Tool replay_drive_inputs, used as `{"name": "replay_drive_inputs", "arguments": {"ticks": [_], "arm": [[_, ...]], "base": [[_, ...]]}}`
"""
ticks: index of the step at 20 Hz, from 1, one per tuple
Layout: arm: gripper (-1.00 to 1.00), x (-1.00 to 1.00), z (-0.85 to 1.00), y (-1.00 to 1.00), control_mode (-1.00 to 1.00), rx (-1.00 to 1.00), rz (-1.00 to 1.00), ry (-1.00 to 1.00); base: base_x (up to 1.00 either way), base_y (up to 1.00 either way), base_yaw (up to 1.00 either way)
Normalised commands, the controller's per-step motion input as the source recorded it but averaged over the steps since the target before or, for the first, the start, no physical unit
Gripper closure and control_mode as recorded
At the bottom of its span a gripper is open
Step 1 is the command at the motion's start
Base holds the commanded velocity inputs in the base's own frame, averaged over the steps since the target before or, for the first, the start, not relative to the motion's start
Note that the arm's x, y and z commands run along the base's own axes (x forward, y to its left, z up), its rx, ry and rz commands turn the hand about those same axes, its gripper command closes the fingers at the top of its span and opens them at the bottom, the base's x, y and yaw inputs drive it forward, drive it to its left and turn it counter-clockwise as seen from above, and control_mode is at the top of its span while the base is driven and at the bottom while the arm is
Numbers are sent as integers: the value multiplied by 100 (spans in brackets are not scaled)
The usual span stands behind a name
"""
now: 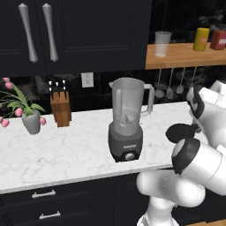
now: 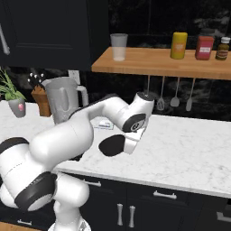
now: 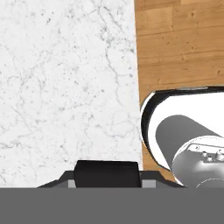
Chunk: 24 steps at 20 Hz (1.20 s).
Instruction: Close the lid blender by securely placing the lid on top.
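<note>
Room: dark-cabinet kitchen with a white marble desk [image 1: 66, 150] along the wall.
Left of blender: a grey vase of pink flowers [image 1: 31, 120], then a wooden knife block [image 1: 61, 108], both clear of the work.
Blender: clear grey-tinted jar with side handle on a dark grey base with a round knob [image 1: 128, 119]; it stands upright near the desk's front edge with its mouth open.
Lid: small flat round black disc-shaped cap [image 1: 182, 131], to the right of the blender, well apart from it and lower than the jar's mouth.
Handling: it looks light, stiff and smooth, so it could slip. A pinch across the rim seems best, keeping it level to seat in the mouth.
Fingers: the dark tips [image 3: 151, 178] stand wide apart, and the black cap between them appears to be pinched.
Arm pose: folded low to the right of the blender, elbow out, hand pointing down over the desk's front edge.
Next need: probably lift above the jar's mouth, then carry left.
</note>
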Motion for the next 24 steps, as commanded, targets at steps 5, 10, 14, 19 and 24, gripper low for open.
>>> {"name": "replay_drive_inputs", "arguments": {"ticks": [5,10,14,19,24], "arm": [[100,-15,82,0,-100,0,-21,0],[100,-15,76,1,-100,0,-15,0],[100,-14,69,15,-100,0,-10,0],[100,-14,62,23,-100,1,-7,0],[100,-15,56,18,-100,4,-4,0]], "base": [[0,0,0],[0,0,0],[0,0,0],[0,0,0],[0,0,0]]}}
